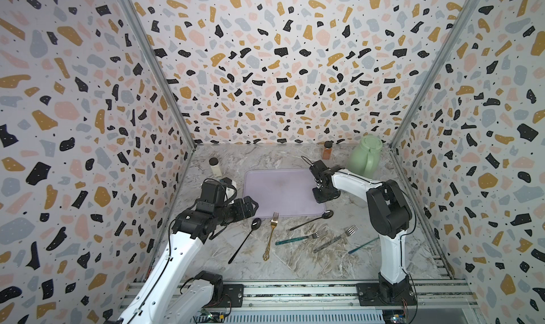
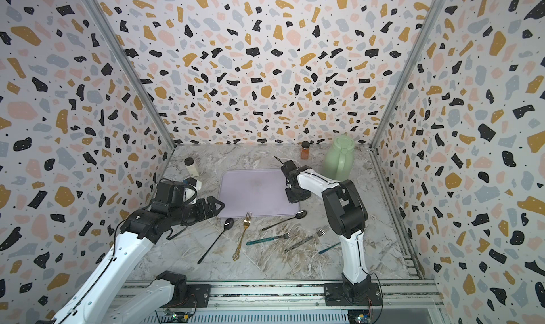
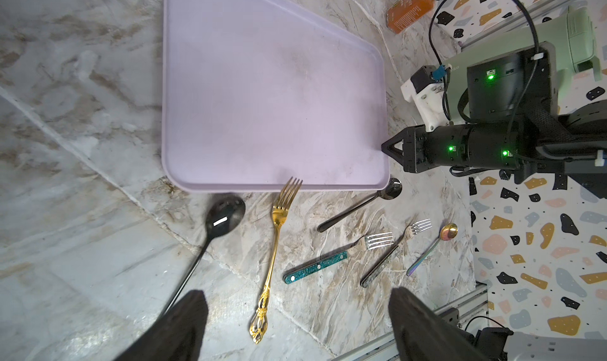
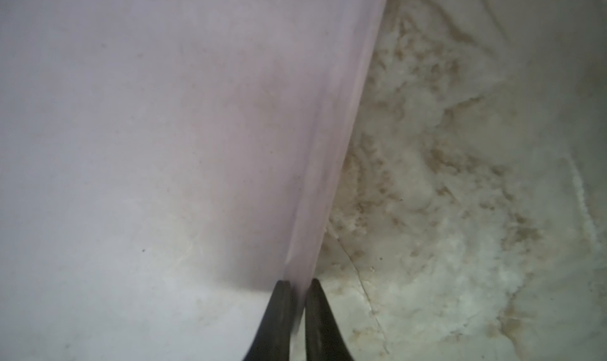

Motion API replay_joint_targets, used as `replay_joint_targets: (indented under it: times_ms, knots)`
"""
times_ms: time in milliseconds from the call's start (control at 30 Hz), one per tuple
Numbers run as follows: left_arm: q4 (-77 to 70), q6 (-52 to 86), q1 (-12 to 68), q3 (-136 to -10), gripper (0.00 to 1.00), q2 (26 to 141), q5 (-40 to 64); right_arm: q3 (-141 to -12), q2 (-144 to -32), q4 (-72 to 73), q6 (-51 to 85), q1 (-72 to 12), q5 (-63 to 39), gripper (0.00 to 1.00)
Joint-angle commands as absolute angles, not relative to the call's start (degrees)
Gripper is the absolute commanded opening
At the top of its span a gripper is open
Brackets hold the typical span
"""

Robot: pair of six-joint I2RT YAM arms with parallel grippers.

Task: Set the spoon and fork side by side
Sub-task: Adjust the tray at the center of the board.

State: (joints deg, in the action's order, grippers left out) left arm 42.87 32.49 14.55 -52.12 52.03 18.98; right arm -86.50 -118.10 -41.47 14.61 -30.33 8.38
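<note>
Pinching tray rim at its 4 o'clock, right gripper is nearly closed on it (blurry pic tho). Wide-open, empty left gripper hovers by black spoon + gold fork, side-by-side at tray's 6-7 o'clock. Can't see head of rainbow spoon in the top views, it's behind right arm.

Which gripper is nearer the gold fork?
Left. The left gripper hangs open just beside the tines of the gold fork; the right gripper sits farther off, pinching the rim of the tray.

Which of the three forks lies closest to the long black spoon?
The gold fork with the ornate handle, lying just beside the long black spoon. The teal-handled fork and the grey-handled fork lie farther away.
</note>
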Motion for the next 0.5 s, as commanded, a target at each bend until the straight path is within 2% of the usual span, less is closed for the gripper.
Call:
replay_joint_targets:
  times_ms: [0, 467]
  knots:
    - [43.14, 31.54, 14.94, -51.69, 0.89, 51.18, 19.16, -85.79, -114.87, -45.61, 11.69, -29.83, 10.42, 0.12]
    - [42.67, 32.21, 15.82, -49.89, 0.89, 50.47, 18.55, -81.84, -112.06, -45.53, 18.76, -26.05, 10.06, 0.12]
